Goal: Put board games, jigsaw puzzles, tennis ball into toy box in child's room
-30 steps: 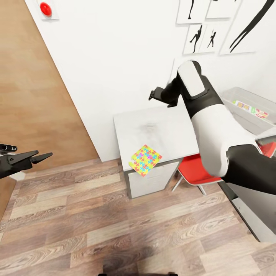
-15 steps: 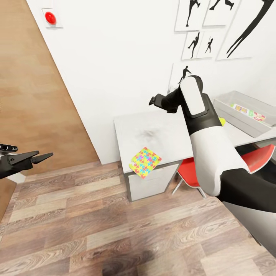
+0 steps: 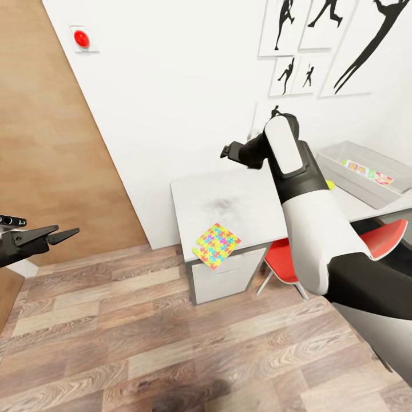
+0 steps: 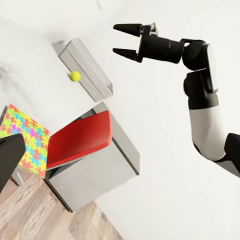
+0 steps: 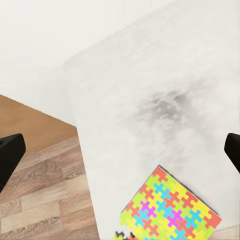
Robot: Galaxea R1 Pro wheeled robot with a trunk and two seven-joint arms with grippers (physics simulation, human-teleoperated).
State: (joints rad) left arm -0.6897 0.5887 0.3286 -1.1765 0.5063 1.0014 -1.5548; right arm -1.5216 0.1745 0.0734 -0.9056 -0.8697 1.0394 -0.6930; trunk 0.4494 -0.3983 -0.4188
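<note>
A multicolour jigsaw puzzle (image 3: 216, 245) (image 4: 25, 137) (image 5: 170, 207) lies flat at the near corner of the pale table (image 3: 229, 197), slightly overhanging the edge. My right gripper (image 3: 226, 152) (image 4: 116, 39) (image 5: 120, 155) hovers open and empty above the table's far end, well above the puzzle. The grey toy box (image 3: 366, 171) (image 4: 85, 67) stands further right on the table with a Skip-Bo board game (image 3: 369, 170) inside. The tennis ball (image 3: 329, 184) (image 4: 75, 76) rests on the table beside the toy box. My left gripper (image 3: 54, 228) hangs open over the floor at far left.
A red chair (image 3: 395, 232) (image 4: 80, 137) is tucked under the table beside the grey drawers (image 3: 220, 277). The white wall carries black silhouette pictures (image 3: 292, 74) and a red button (image 3: 82, 38). A wood panel (image 3: 46, 143) stands at left; plank floor (image 3: 171, 343) lies before the table.
The whole view has shifted, so the camera moved. The right forearm stands a little more upright over the table. The left gripper holds its place and the puzzle has not moved.
</note>
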